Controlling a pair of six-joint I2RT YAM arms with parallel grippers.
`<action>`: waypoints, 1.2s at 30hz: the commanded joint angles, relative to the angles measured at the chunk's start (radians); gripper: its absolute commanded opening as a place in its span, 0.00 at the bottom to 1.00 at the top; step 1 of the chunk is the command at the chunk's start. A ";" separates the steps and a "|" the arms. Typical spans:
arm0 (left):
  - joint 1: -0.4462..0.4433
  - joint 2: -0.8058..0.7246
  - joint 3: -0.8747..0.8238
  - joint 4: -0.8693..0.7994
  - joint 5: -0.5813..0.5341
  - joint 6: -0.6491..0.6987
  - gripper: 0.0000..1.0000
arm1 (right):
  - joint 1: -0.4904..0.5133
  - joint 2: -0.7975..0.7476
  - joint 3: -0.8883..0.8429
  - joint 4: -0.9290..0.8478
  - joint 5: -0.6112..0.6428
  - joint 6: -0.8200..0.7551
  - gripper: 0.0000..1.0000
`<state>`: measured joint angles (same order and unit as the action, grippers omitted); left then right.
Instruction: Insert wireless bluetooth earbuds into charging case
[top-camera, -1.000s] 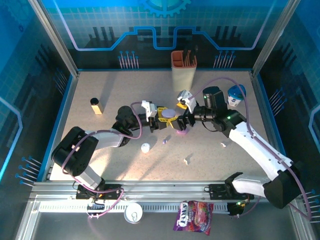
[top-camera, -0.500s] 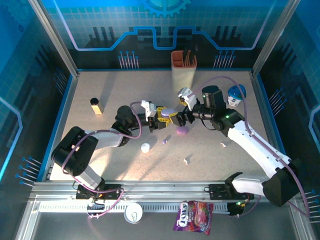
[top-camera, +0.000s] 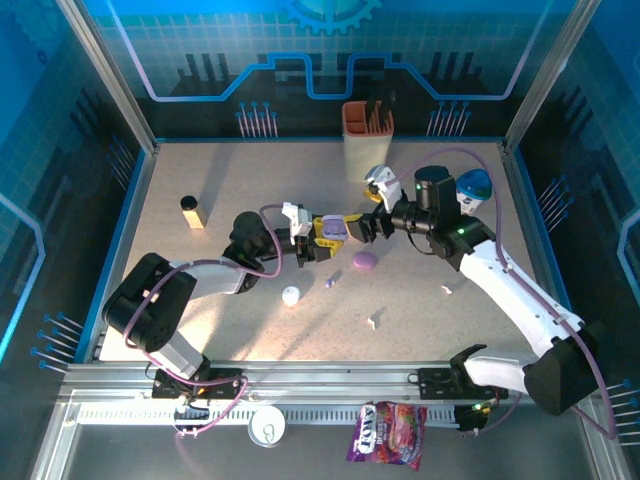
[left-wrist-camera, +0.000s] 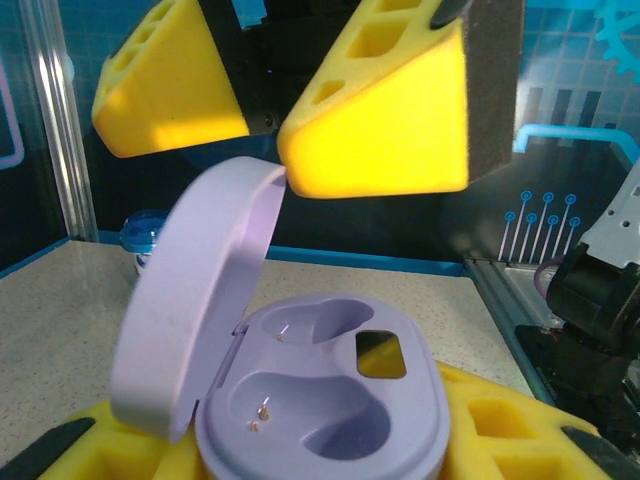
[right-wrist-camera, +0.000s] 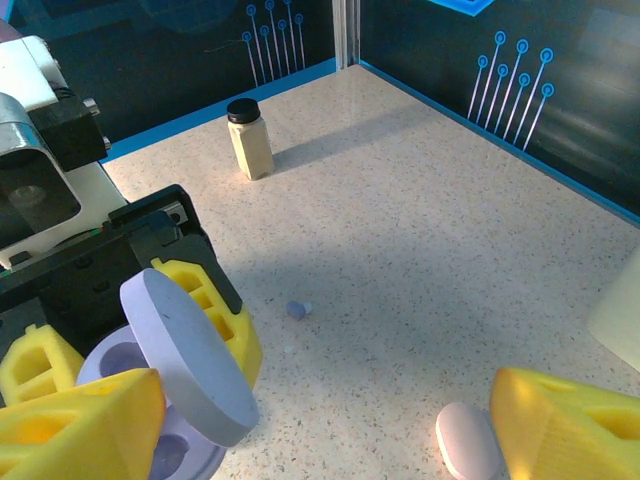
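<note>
While the left claw (top-camera: 325, 238) pinches the lilac case (left-wrist-camera: 320, 425) steady, the spread right claw (left-wrist-camera: 265, 115) props its nine-o'clock lid (left-wrist-camera: 190, 300) open.

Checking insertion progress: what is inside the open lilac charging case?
Two empty wells with small metal contacts and a dark rectangular window; nothing is seated in either. The raised lid hides the left rim of the case.

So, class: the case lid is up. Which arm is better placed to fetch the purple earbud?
Right. The left gripper is shut on the lilac case, steadying it. The right gripper is open beside the lid, and the purple earbud lies loose on the table nearby.
</note>
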<state>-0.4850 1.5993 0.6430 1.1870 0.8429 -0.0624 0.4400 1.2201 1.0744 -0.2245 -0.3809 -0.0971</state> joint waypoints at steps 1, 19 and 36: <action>0.003 -0.023 0.006 0.078 0.076 -0.027 0.25 | -0.024 0.027 0.038 -0.020 -0.025 -0.015 0.83; 0.003 -0.040 0.033 0.041 0.137 -0.065 0.25 | -0.030 0.156 0.119 -0.110 -0.331 -0.132 0.50; 0.004 -0.024 0.042 0.056 0.104 -0.105 0.39 | 0.000 0.074 0.037 0.044 -0.251 -0.162 0.00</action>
<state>-0.4808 1.5898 0.6598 1.1965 0.9287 -0.1593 0.4305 1.3357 1.1297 -0.2588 -0.6827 -0.2451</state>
